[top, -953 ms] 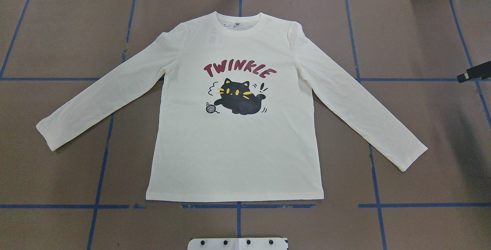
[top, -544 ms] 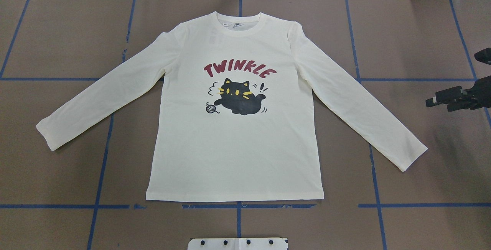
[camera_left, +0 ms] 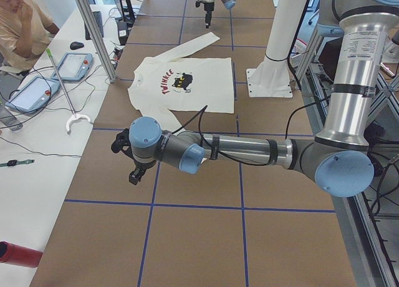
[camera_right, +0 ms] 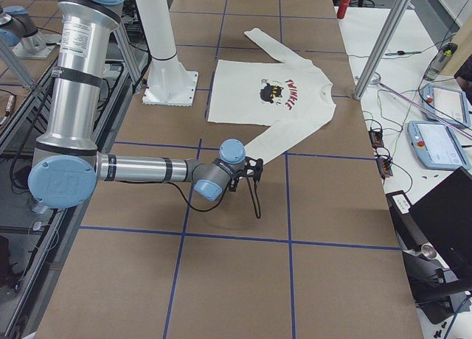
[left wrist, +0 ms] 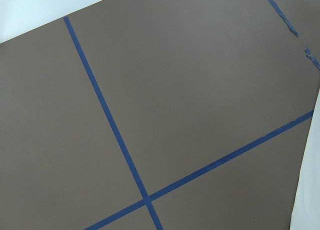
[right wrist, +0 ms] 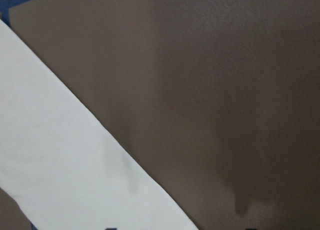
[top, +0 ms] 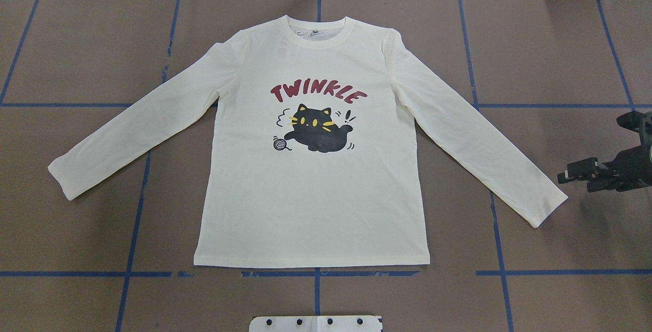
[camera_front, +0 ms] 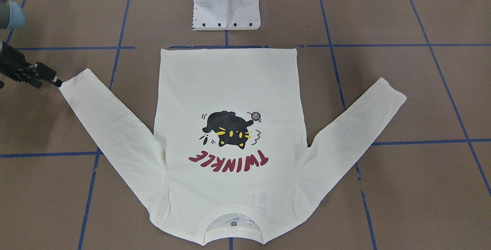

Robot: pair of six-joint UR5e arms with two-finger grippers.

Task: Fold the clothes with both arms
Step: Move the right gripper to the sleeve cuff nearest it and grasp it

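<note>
Shirt (top: 310, 210), flat and print-up mid-table (top: 76, 42), unfolded: right gripper (top: 564, 176), open and starting to close, has swung in from the table's right edge to just beside the sleeve cuff (top: 547, 207), likely for a first grasp; left gripper (camera_left: 133, 175), also open, near the left end.

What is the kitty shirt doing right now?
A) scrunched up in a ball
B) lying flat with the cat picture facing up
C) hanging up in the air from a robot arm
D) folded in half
B: the T-shirt lies spread flat on the table, both sleeves stretched out, with the cat print showing on top.
</note>
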